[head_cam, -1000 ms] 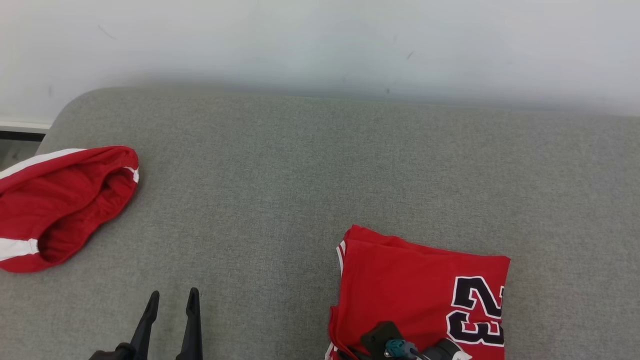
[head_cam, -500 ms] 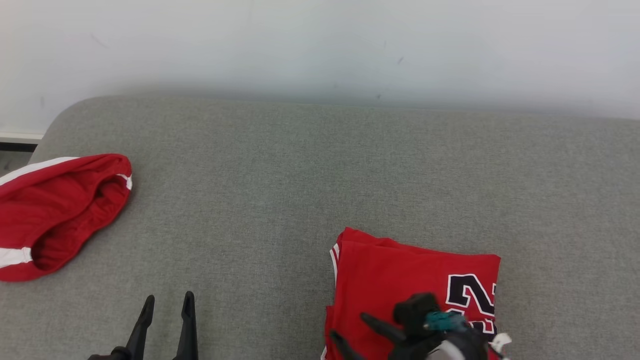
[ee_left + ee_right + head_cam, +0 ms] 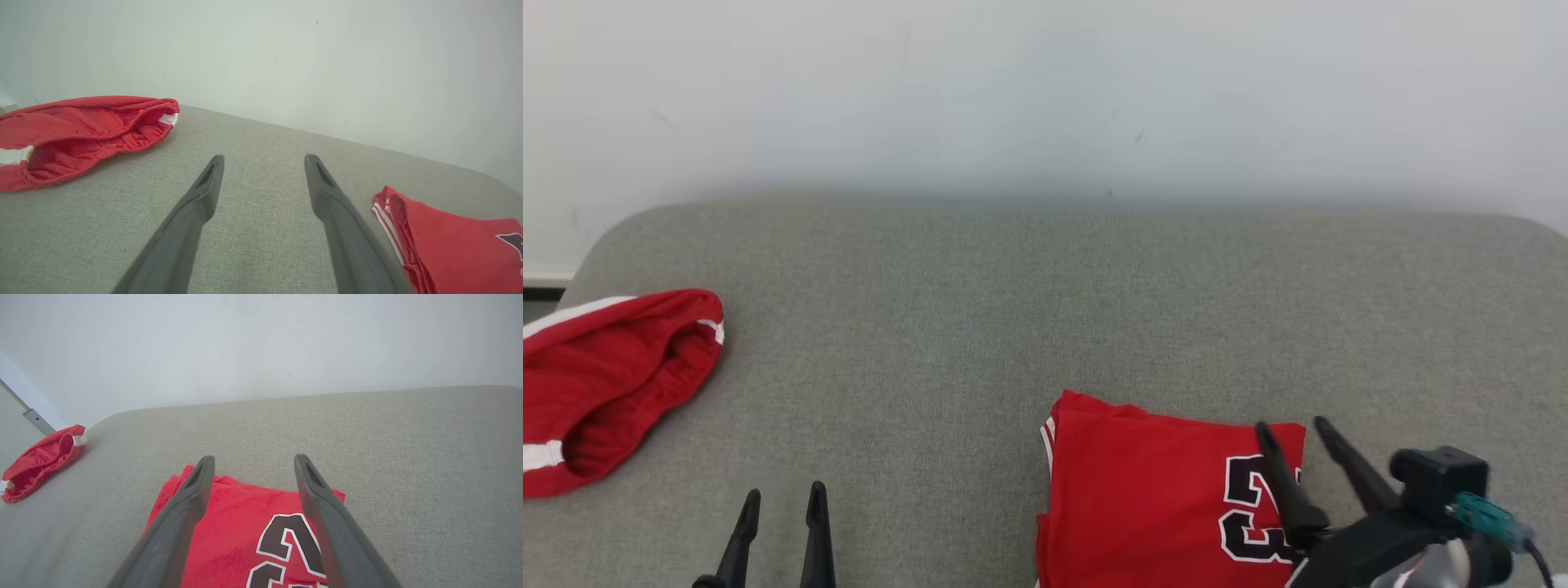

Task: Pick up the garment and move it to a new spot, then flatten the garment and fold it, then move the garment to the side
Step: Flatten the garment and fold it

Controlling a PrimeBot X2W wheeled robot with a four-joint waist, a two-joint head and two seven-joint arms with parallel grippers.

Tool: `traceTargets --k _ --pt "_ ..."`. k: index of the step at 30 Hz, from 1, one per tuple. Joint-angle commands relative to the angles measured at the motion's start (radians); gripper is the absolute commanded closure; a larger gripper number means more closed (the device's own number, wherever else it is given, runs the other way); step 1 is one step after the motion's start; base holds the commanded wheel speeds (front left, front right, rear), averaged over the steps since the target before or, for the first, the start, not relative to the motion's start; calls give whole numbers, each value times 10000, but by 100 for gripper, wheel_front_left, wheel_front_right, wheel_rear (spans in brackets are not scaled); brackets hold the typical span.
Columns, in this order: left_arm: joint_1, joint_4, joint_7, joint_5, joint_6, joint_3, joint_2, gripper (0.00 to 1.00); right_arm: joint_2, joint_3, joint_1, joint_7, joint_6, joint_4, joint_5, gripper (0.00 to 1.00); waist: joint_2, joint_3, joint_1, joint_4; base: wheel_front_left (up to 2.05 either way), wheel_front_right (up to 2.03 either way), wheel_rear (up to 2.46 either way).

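1. One grey cushion [image 3: 1013, 327] is seen against a pale wall [image 3: 1013, 98], and everything's laid out on it. Two red garments are counted, well apart from each other.
2. The folded jersey [image 3: 1143, 490] is parked at the near right of the cushion, lying flat. Its far edge runs roughly left to right in the head view, dipping a bit toward the right. The near end is cut off by the frame, so the long axis can't really be called.
3. White striped trim is seen down the jersey's left side, facing the other garment. A dark number with white outlines is printed toward its right side, and only part of it can be read.
4. The red shorts [image 3: 613, 384] with white trim are bunched at the far left edge of the cushion, waistband opening turned toward the robot.
5. Two grippers are counted, two dark fingers each.
6. The right gripper [image 3: 1292, 426] is held over the jersey's right portion, fingers spread wide with nothing pinched between them. In its wrist view the number is framed between the fingers.
7. The left gripper [image 3: 784, 491] is spread just as wide over bare cushion, between the two garments, and nothing is touched.
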Motion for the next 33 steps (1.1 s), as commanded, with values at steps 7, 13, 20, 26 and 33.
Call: traceTargets --k 7,13,20,26,33 --pt "307 -213 -33 173 10 229 -96 0 5 -1007 -184 -2161 11 1094 -186 0 0 -432 0 -162 0 0 0" --pt "473 -181 -33 319 -21 297 -169 0 3 -1389 -228 -3236 11 1944 -788 0 0 -592 0 -180 0 0 0" --pt "688 -138 -33 497 -62 276 -209 0 5 -1435 -34 -3721 11 2580 -1120 0 0 -653 0 -225 0 0 0" --pt "882 -217 -33 547 -112 337 -232 0 4 -1454 -165 -3820 12 2723 -1226 0 0 -670 0 -264 0 0 0" --pt "862 -338 -33 550 -143 433 -234 0 5 -1389 -177 -3788 11 2664 -1287 0 0 -622 0 -301 0 0 0"
